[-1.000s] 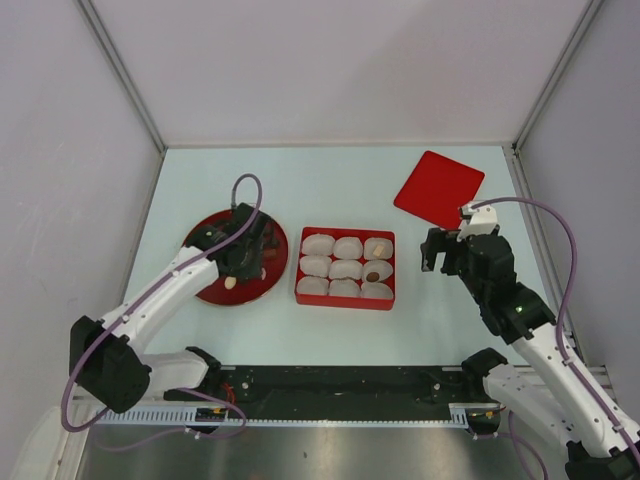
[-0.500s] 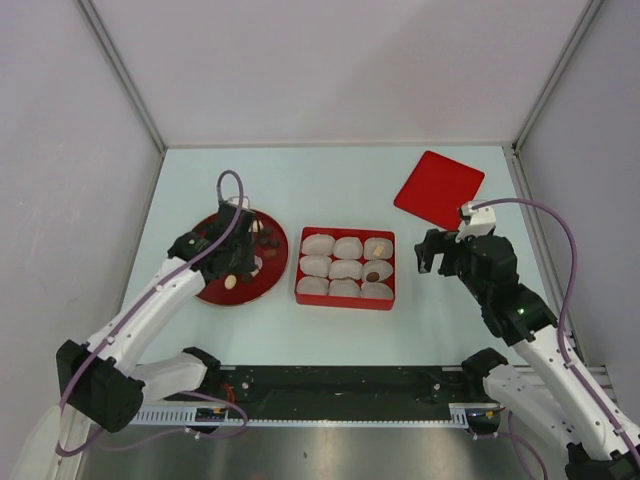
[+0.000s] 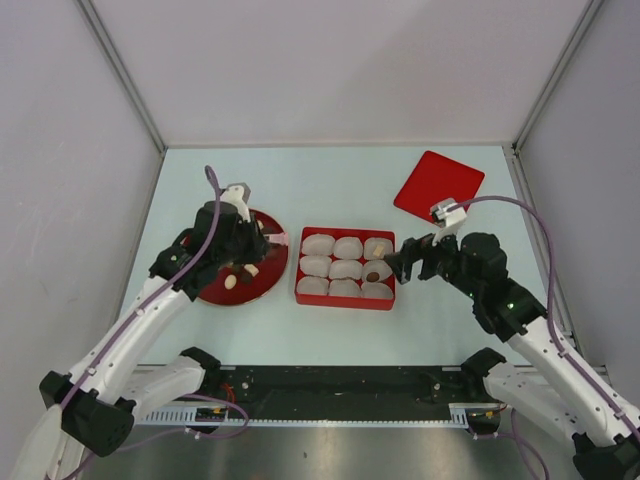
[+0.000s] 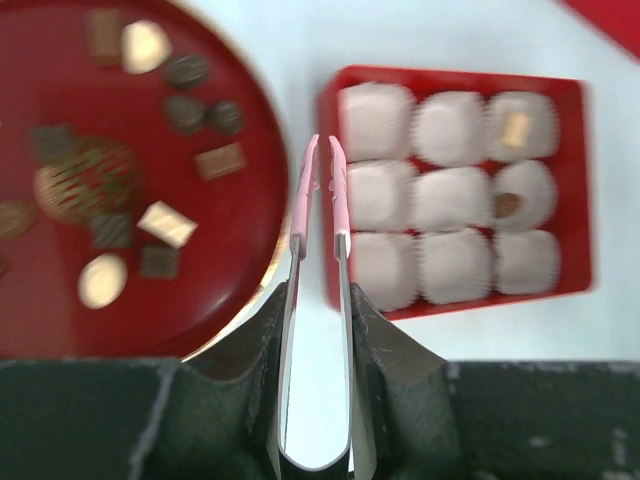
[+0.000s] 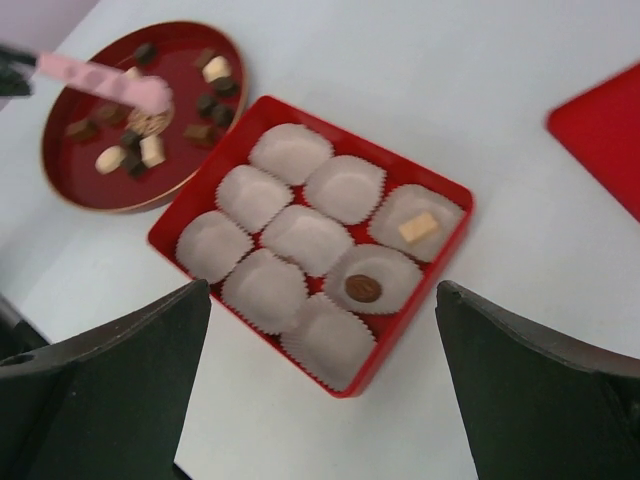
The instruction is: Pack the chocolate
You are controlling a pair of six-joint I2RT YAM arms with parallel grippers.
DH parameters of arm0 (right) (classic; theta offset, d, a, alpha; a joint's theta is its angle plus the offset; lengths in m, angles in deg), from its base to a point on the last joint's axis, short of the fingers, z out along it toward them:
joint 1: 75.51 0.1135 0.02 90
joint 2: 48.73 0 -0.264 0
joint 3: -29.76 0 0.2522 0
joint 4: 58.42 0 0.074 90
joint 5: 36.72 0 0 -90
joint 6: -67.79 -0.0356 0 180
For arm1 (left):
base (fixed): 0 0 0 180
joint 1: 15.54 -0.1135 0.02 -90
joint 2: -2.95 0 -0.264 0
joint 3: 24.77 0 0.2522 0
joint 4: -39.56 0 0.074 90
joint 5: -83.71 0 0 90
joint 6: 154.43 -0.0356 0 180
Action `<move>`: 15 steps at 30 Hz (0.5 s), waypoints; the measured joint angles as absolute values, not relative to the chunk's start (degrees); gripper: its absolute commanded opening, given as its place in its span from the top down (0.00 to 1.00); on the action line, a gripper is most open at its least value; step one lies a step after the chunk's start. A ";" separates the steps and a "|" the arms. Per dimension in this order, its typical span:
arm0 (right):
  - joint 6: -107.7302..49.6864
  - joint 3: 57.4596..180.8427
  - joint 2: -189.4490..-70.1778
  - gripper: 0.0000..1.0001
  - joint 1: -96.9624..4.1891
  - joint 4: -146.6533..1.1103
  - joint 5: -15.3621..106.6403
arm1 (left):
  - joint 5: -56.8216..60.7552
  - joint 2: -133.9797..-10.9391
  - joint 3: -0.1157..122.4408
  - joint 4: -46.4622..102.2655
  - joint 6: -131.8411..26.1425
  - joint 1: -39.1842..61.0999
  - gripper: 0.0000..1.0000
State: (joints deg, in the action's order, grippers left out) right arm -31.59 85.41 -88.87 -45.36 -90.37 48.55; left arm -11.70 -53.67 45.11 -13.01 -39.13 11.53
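A pale table [image 3: 340, 185] sits boxed in by plain greyish walls [image 3: 340, 70] with metal corner posts [image 3: 122, 75].

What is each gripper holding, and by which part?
Left gripper grips the tongs by their metal arms near the bend, pink tips free. Right gripper is open and empty.

9-cup red box [image 3: 345, 301], chocolate [image 3: 231, 282] on red plate [image 3: 213, 291], red lid [image 3: 438, 187]

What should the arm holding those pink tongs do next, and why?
Probably hand the thin pink-handled metal tongs over to the right gripper. The left gripper clamps the tongs, their tips look empty, and seven of the nine white paper cups in the square red box hold nothing.
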 measured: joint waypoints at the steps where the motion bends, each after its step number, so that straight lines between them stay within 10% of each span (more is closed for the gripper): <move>1: -31.09 85.19 -89.40 0.00 -44.03 -89.10 47.54 | -9.87 -53.37 44.85 -11.52 -39.17 11.53 0.83; 15: -13.17 85.10 -105.07 0.04 -23.96 -70.53 52.88 | 12.54 -55.49 45.53 1.61 -39.63 14.00 0.82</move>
